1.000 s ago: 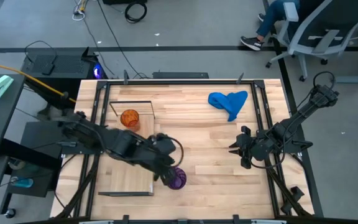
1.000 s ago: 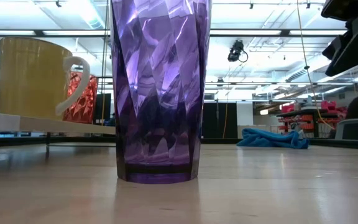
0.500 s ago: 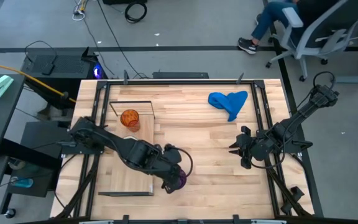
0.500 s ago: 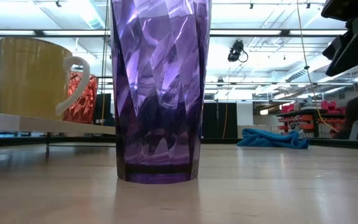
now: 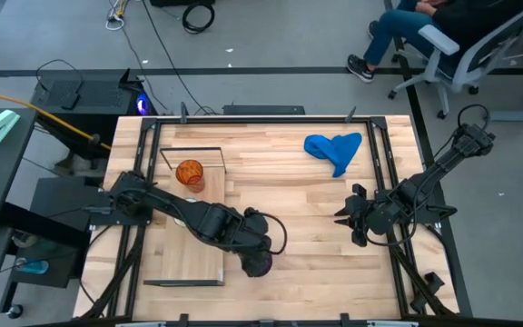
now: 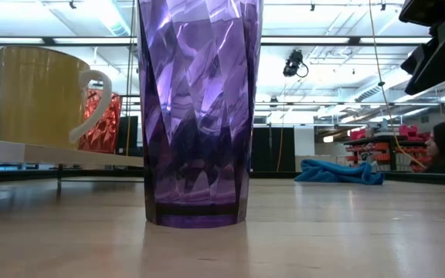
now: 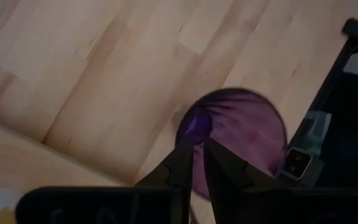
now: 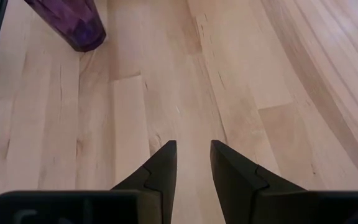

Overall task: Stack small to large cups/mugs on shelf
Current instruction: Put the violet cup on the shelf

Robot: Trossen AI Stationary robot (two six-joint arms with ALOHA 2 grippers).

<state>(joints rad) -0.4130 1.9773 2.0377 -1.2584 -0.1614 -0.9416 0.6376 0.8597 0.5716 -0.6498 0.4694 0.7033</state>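
Observation:
The purple cup (image 6: pixel 199 116) stands upright on the plank table near its near edge and also shows in the right wrist view (image 8: pixel 73 22). In the high view my left gripper (image 5: pixel 257 261) covers it. In the left wrist view the left gripper (image 7: pixel 197 152) hangs over the cup's rim (image 7: pixel 188 127), pointing down, with a narrow gap between its fingers. The yellow mug (image 6: pixel 41 96) and the orange cup (image 5: pixel 190 173) stand on the shelf (image 5: pixel 198 272). My right gripper (image 5: pixel 348 218) waits open over the table's right part. My left gripper comes from above at the purple cup's rim (image 7: pixel 188 127), one fingertip (image 7: pixel 211 152) over the cup's hollow and the other at its wall. I cannot tell whether the fingers touch the rim. The cup stands upright on the table.
A blue cloth (image 5: pixel 334 150) lies crumpled near the far right corner. The left arm lies across the shelf and hides the mug in the high view. Bare planks lie between the purple cup and the right gripper. A person sits on a chair (image 5: pixel 461 45) beyond the far edge.
My left gripper has come down lower over the purple cup, which it now covers in the high view. The cup has stayed in place.

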